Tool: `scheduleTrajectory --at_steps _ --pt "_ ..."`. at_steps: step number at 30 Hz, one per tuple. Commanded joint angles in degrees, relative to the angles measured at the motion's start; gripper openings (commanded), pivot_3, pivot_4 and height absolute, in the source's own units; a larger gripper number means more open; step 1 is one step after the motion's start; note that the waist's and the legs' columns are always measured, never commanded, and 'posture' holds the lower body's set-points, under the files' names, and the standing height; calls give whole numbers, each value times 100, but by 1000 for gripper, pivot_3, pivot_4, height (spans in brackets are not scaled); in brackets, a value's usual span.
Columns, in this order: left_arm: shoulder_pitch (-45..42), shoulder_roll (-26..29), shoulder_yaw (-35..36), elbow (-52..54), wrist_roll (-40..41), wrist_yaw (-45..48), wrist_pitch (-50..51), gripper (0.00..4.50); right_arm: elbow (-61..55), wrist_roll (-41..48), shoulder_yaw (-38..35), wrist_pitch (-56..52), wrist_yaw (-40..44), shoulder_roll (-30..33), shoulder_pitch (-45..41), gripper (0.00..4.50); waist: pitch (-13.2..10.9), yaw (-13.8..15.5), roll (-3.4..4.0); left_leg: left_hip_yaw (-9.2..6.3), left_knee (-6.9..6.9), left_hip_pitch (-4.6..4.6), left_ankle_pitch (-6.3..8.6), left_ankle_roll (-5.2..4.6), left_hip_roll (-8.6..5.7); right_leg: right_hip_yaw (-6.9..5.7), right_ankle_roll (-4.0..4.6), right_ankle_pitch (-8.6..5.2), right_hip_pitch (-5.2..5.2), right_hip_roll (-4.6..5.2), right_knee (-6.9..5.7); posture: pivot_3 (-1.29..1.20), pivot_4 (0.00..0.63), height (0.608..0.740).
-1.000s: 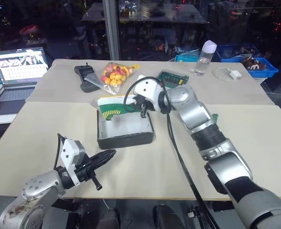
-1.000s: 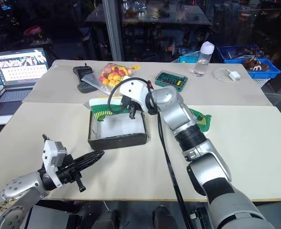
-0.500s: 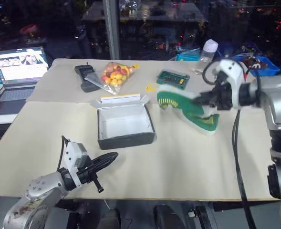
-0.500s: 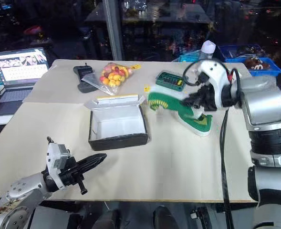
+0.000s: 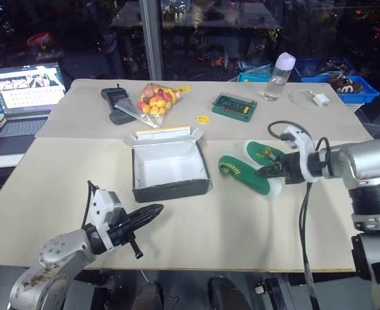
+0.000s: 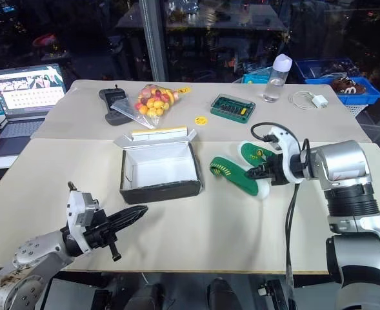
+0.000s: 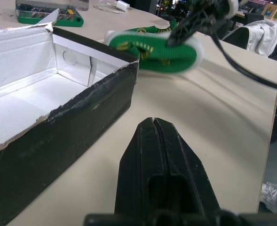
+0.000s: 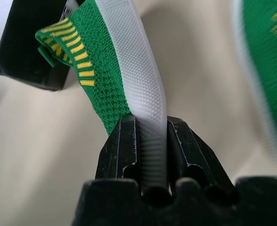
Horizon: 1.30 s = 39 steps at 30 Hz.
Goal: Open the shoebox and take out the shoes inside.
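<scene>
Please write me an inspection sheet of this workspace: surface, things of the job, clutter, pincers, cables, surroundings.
Surface: beige table.
Job's things: shoebox open, white inside, no shoes in it; held slipper and second slipper lie right of it.
Clutter: candy bag, black device, green tool bit case, bottle, yellow token.
Pincers: left pincer shut, holding nothing; right pincer shut on held slipper.
Cables: white charger cable.
Surroundings: laptop, blue bins.
</scene>
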State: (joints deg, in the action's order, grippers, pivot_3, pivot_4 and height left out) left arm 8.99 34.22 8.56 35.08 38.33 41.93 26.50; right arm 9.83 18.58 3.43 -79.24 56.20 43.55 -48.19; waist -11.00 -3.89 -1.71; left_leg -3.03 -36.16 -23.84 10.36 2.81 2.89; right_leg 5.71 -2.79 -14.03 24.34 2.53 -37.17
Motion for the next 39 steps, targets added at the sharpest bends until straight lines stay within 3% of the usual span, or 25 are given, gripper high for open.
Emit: scheduleTrajectory --at_steps 1,5,6,10,17,23,27,31,34,37,39 --pt "-39 36 24 214 60 -49 16 0 -26 53 -92 42 -320 13 181 516 1 -5 -1 -1 -2 1 0 0 1 -1 0 0 -1 -1 0 0 150 715" --pt "-16 27 16 244 62 -100 27 0 161 -170 23 555 -703 39 333 2126 11 -6 -17 -1 -9 12 0 0 1 -2 -1 1 -16 -1 0 0 150 715" --pt "-11 26 12 242 60 -102 22 0 172 -199 41 667 -763 44 344 2261 11 -6 -17 -1 -11 12 0 0 0 -2 -1 1 -16 -1 0 0 150 715" --pt "44 15 8 190 33 -62 -37 0 133 -625 339 1574 -1034 145 387 3585 11 -9 -18 1 -25 10 0 0 0 2 -2 5 -18 0 0 0 150 715" --pt "210 5 34 51 -38 120 -228 0 39 -1178 481 2519 -1219 473 194 3585 7 -9 -11 3 -22 1 0 0 0 4 -7 8 -6 0 0 0 150 715" --pt "253 -5 49 -78 -92 241 -370 0 -786 -1028 561 2249 -713 910 208 3585 6 1 -9 2 -17 0 0 0 0 4 -8 7 -5 0 1 0 150 715" --pt "327 -17 266 -321 -152 285 -552 0 -1943 -191 247 1516 199 1600 252 3585 2 1 -3 3 -18 1 0 0 0 4 -7 7 -6 1 1 0 150 715" --pt "614 -19 558 -742 -372 355 -862 0 -2763 571 -401 1092 599 2034 611 3585 2 5 -3 2 -13 1 0 0 2 2 -5 4 -3 0 2 0 150 715" --pt "804 -103 868 -1155 -613 212 -1165 0 -3183 731 -1044 782 152 1872 1063 3585 4 5 -7 3 -14 2 0 0 3 2 5 -2 -5 1 7 0 150 715" --pt "540 -465 1379 -1488 -797 -817 -1125 0 -3598 221 -1765 378 -1243 1036 1477 3585 10 27 -17 3 -26 3 0 0 2 3 25 -11 -7 1 5 0 150 715" --pt "133 -763 1588 -1603 -927 -1597 -1047 0 -3985 -242 -1950 778 -2057 615 1914 3585 10 53 -17 1 -38 -2 0 1 2 3 23 -3 -8 1 2 0 150 715"
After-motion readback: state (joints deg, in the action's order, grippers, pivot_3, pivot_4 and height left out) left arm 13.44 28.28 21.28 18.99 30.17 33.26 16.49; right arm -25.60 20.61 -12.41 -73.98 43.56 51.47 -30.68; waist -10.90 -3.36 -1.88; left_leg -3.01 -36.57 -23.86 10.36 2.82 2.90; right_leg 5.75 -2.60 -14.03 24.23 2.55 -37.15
